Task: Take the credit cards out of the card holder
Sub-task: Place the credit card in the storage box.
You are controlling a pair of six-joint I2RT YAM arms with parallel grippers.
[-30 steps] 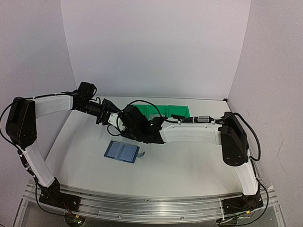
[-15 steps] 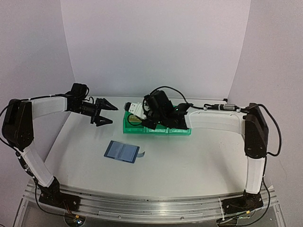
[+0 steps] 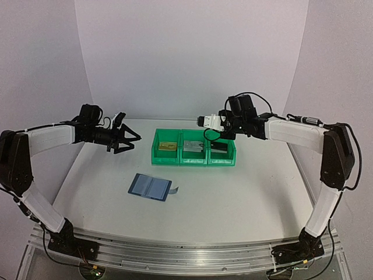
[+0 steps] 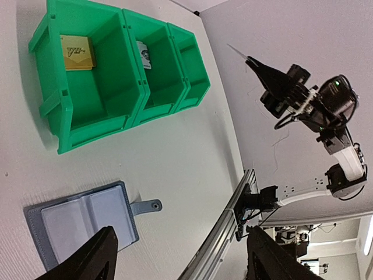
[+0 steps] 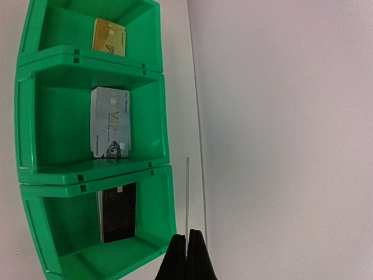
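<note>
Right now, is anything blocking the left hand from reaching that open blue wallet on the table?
Nothing visible does. The left hand hangs open above the bare table, back and to the left of the card holder, which lies open and flat. The green bins stand farther back to the right, off that path.

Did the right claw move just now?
Yes. In the top view the right gripper swung rightward, from the left end of the green bins to their right end.
</note>
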